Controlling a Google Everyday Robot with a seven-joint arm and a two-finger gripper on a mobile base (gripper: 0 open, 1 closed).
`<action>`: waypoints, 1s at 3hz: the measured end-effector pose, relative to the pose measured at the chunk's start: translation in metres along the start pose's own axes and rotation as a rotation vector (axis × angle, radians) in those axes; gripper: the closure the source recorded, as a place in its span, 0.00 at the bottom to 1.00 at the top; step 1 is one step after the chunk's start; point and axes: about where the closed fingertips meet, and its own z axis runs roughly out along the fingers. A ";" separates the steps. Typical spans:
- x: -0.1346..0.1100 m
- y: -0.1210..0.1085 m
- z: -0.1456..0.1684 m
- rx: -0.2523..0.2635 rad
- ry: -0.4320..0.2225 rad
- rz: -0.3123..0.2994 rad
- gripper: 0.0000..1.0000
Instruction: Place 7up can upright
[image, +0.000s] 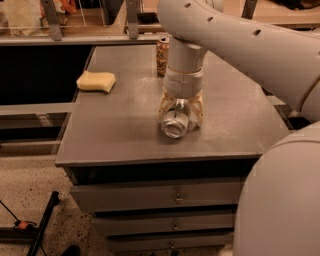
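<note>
Nearest the camera, below and in front of the gripper, a drawer cabinet (165, 197) carries the grey table top (115, 135). The gripper (181, 119) points straight down over the middle of that top. Its two fingers are still closing around the 7up can (174, 128), which lies on its side directly between them, one shiny end toward the camera. Step in hand, as judged: securing the grasp; the can is not yet upright. The next move calls for a lift clear of the surface, a quarter-turn to bring the can's axis vertical, then set-down. A yellow sponge (96, 81) lies well apart, left of the gripper in view. A brown patterned can (162, 49) stands upright behind the gripper.
</note>
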 end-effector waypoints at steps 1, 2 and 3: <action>0.001 0.000 -0.008 0.000 0.000 0.000 0.88; -0.005 0.013 -0.023 -0.068 -0.033 -0.086 1.00; -0.009 0.030 -0.044 -0.151 -0.070 -0.273 1.00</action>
